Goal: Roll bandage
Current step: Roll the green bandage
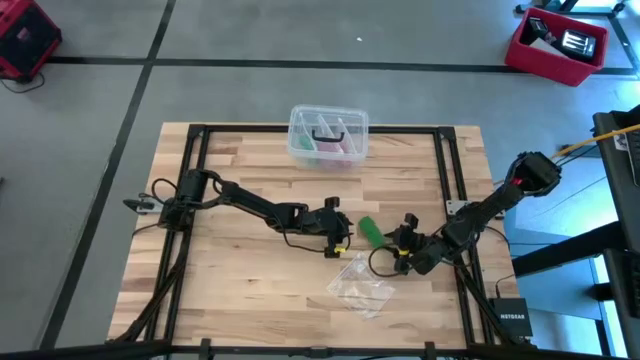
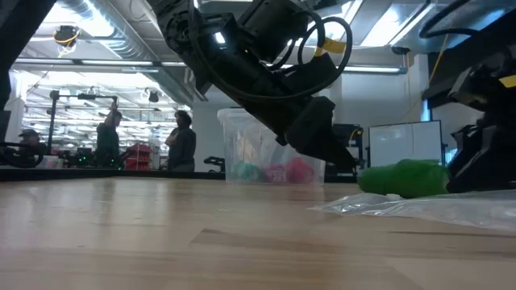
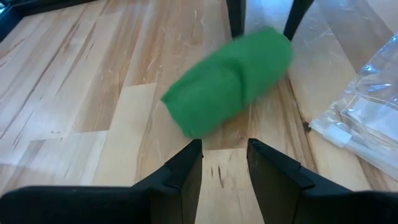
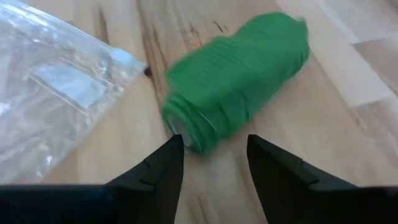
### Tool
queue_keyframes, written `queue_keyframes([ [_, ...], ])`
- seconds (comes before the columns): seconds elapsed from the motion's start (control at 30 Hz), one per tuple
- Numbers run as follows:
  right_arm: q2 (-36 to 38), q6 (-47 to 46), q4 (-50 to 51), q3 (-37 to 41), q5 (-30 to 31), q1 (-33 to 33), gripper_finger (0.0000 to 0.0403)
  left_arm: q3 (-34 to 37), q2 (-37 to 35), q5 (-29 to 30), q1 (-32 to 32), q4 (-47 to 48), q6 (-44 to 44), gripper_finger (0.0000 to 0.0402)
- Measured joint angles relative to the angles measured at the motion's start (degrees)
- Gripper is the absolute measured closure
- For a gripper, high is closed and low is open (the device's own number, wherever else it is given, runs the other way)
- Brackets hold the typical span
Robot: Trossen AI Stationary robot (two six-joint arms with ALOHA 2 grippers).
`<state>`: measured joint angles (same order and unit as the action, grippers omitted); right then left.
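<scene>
The bandage (image 1: 369, 231), a soft green fabric cylinder, lies on the wooden table (image 1: 240, 270) between the left gripper (image 1: 343, 235) and right gripper (image 1: 398, 243), both released. A crinkled clear bag (image 1: 362, 284) lies nearby; the clear box (image 1: 328, 135) holds seemingly pink and green items.

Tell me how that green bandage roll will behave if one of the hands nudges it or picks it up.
The bandage is wound into a cylinder lying on its side on the table, so a sideways nudge would probably roll it. It looks like soft fabric, so it should squash a little when squeezed, not slip. Its outer layers look loosely wound and might unwind if lifted by one layer.
</scene>
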<state>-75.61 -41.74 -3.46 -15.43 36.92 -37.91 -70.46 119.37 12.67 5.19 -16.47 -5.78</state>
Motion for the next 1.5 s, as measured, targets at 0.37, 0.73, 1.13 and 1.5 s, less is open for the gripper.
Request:
queue_keyframes([
  [0.37,-4.61,0.28,-4.65,-0.01,10.06,0.07,0.0227,0.00,0.00,0.00,0.00,0.00,0.04,0.0281],
  [0.73,-8.26,19.72,-13.54,-0.04,14.58,0.16,0.0227,0.00,0.00,0.00,0.00,-0.01,1.24,0.0281],
  [1.13,-17.30,26.26,-21.20,-2.89,13.77,5.17,0.0251,0.00,0.69,-0.04,0.00,1.38,-1.40,0.0281],
  [1.5,-19.70,30.14,-20.96,-6.40,13.43,8.48,0.0367,0.02,2.35,-1.07,0.10,1.00,-1.53,0.0281],
])
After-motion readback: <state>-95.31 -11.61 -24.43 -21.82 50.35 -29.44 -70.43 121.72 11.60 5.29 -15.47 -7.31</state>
